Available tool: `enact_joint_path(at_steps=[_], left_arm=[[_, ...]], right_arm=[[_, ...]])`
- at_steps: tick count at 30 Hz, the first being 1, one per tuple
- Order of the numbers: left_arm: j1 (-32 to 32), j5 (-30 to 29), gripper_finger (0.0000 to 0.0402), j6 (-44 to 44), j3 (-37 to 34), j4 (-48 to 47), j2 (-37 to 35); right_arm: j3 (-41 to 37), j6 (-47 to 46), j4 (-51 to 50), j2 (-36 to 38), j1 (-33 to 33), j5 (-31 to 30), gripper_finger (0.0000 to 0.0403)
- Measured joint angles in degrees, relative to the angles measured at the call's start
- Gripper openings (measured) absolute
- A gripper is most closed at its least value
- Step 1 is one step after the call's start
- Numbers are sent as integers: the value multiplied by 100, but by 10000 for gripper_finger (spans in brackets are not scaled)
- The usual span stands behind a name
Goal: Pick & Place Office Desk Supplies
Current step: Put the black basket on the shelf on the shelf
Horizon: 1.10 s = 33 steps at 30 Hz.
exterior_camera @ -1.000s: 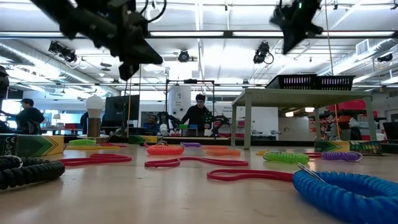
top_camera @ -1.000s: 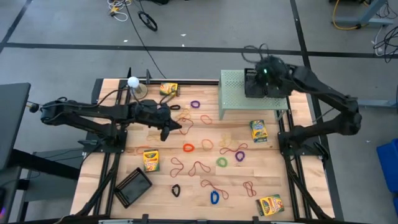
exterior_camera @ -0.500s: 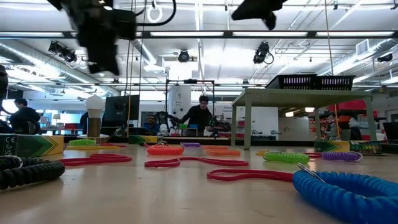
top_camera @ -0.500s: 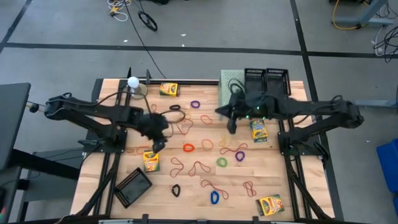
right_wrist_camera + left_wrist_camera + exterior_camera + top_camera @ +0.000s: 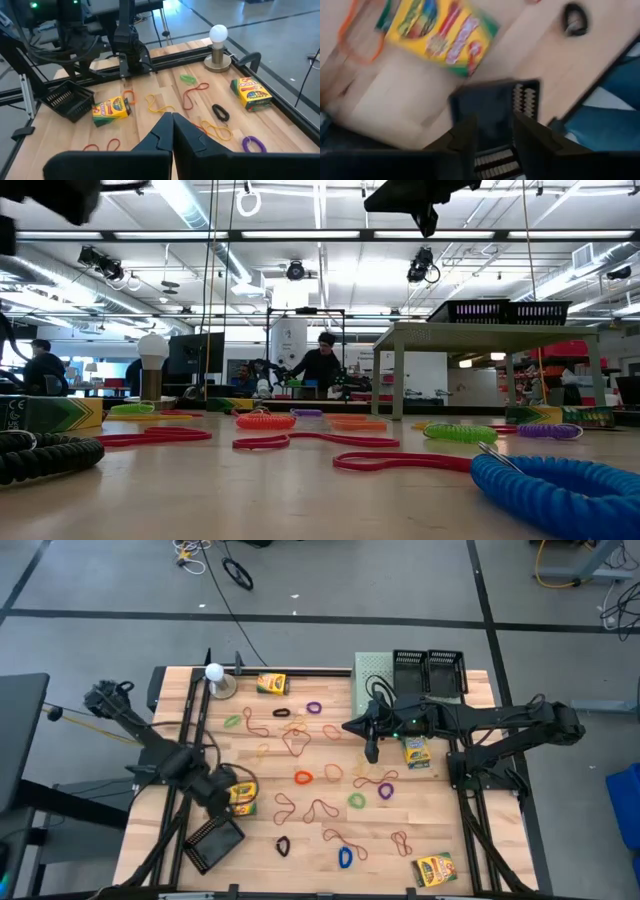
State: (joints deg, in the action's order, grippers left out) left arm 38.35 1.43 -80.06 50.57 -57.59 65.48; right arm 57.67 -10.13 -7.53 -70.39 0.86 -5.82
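Observation:
My left gripper (image 5: 495,125) hangs open over the table's near left part, touching nothing. Through the gap between its fingers shows a black mesh tray (image 5: 492,107) lying on the wood (image 5: 213,840). A yellow-and-green crayon box (image 5: 243,797) lies flat beside the gripper (image 5: 220,800). My right gripper (image 5: 372,750) is shut and empty, held in the air above the table's middle (image 5: 169,117). Rubber-band loops (image 5: 303,777) in several colours lie scattered over the wood. Two more mesh trays (image 5: 430,670) stand on the pale green shelf (image 5: 372,670).
More crayon boxes lie at the far edge (image 5: 271,684), beside the shelf (image 5: 416,750) and at the near right corner (image 5: 433,870). A white ball on a stand (image 5: 214,673) stands at the far left. People sit in the room behind (image 5: 322,362).
My left gripper has swung from the table's middle toward the near left, ending low over the crayon box and the mesh tray. My right gripper has come off the shelf toward the table's middle and down, then held about still.

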Motion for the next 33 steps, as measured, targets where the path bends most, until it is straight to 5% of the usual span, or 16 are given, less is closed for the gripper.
enact_joint_path(at_steps=[5, 15, 19, 27, 33], left_arm=[[452, -237, 172, -851, -264, -178, -5], [668, 14, 200, -1245, -1628, 1534, 59], [671, 254, 162, -1300, -1843, 1528, 121], [656, 417, 21, -1145, -1724, 1601, -13], [555, -309, 18, -1351, -796, 1531, -767]], right_arm=[[0, 5, 4, 0, -2, -1, 2], [0, 35, 46, 0, -2, -1, 2], [0, 29, 46, 0, -2, -20, 2], [0, -4, 46, 0, -2, -168, 2], [1, -99, -10, 164, -4, -171, 2]])
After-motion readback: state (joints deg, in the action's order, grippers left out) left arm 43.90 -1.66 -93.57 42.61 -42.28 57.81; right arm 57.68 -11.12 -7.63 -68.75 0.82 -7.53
